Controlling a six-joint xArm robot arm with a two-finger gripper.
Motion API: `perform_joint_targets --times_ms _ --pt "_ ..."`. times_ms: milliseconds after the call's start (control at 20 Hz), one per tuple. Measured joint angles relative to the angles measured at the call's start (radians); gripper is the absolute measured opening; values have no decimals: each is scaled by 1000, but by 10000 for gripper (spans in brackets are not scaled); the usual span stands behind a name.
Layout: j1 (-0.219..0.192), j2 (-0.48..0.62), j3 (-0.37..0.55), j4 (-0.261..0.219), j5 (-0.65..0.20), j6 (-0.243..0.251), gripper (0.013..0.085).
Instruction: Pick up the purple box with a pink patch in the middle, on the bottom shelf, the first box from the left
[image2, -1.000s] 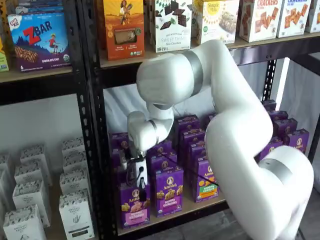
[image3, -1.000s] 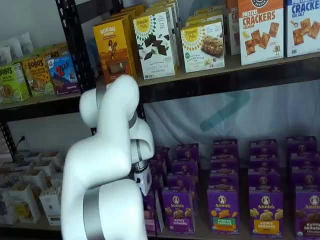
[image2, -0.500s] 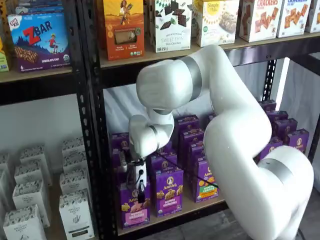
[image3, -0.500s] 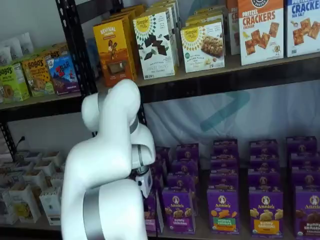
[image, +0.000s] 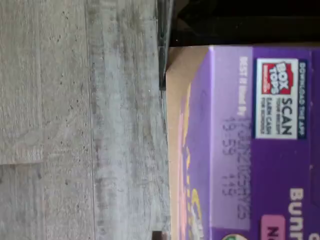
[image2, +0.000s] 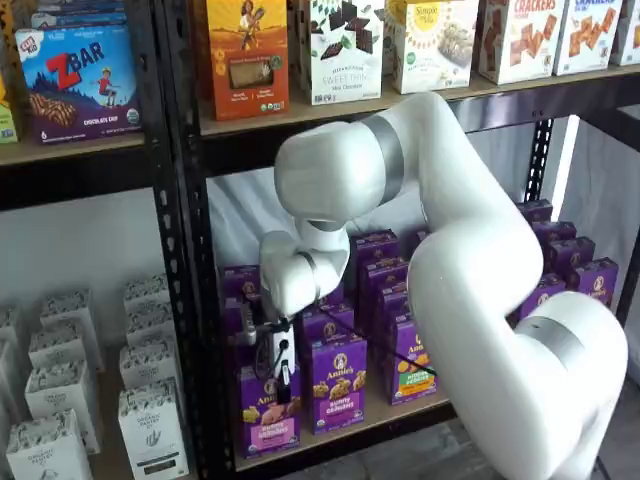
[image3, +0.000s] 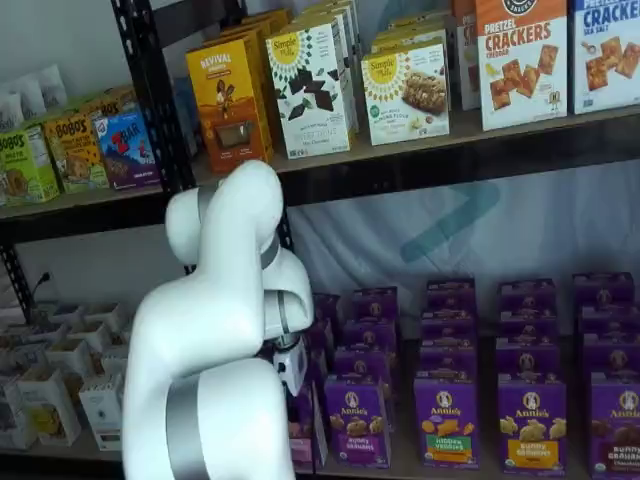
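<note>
The purple box (image2: 268, 418) stands at the front left of the bottom shelf (image2: 398, 410), with a pink band across its front. My gripper (image2: 277, 388) hangs right at its top, the black fingers overlapping the upper front edge. I cannot tell whether the fingers have a gap or are closed on the box. In a shelf view my arm hides most of the box; only a purple sliver (image3: 301, 428) shows below the white gripper body (image3: 291, 362). The wrist view shows the box's purple top (image: 280, 190) with a Box Tops label, close up.
More purple Annie's cartons (image2: 338, 385) stand beside and behind the box, one with a green band (image2: 412, 362). A black perforated upright (image2: 196, 300) rises just to its left. White cartons (image2: 150, 425) fill the neighbouring rack. Grey floor (image: 75, 120) lies below the shelf edge.
My gripper has come down a little and now sits against the top of the purple box. The big arm links have shifted slightly.
</note>
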Motion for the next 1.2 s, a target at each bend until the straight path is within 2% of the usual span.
perform_joint_targets --times_ms 550,700,750,850,900,950,1200 --pt "2 9 -15 -4 17 5 610" --pt "3 10 -17 1 21 3 530" --pt "3 10 -16 1 20 2 530" --pt "2 8 -12 1 16 1 450" --pt "1 7 -11 1 15 1 450" --pt "1 6 -10 0 13 1 410" --pt "-1 1 -2 -8 7 6 410"
